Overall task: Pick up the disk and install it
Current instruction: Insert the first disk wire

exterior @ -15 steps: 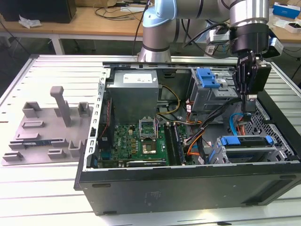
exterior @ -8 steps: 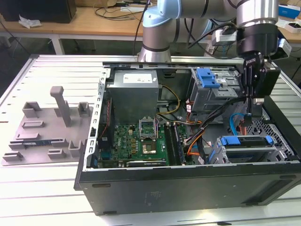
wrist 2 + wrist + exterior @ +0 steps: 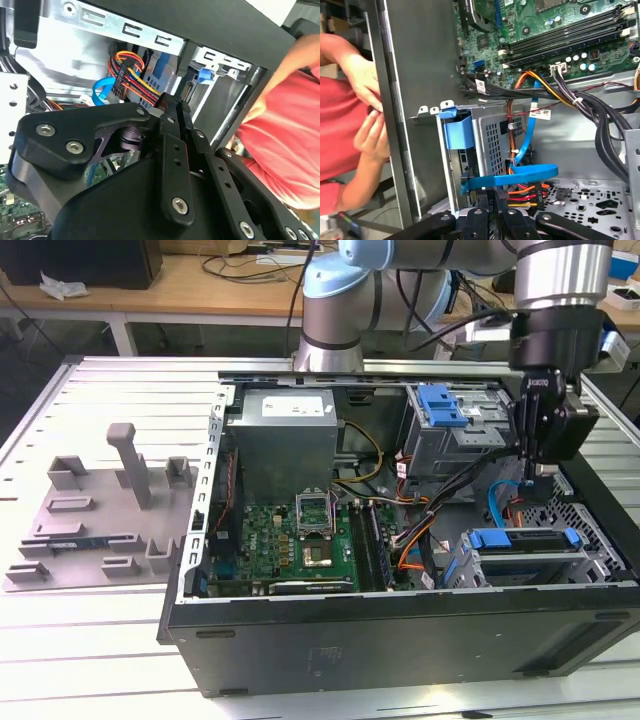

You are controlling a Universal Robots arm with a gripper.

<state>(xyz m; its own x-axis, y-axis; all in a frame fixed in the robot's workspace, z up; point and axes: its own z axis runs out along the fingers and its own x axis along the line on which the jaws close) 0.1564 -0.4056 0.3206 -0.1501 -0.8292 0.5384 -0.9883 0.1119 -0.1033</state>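
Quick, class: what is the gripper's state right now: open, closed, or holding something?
Gripper: closed, tips at the multicoloured cable's plug; it is holding the plug. The disk is not in it.

A robotics lab or workshop: a robot arm (image 3: 335,300) is bolted to a slotted aluminium table (image 3: 100,660) bearing an opened desktop computer case (image 3: 400,630) and a grey fixture (image 3: 100,510) — behind, a wooden workbench (image 3: 150,295) strewn with cables (image 3: 250,265).

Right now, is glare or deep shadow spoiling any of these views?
Second wrist view: the metal cage wall glares near white, while the claw is dark in the foreground. First wrist view: evenly lit motherboard. Exterior view: the case's side panel is dark, the table bright.
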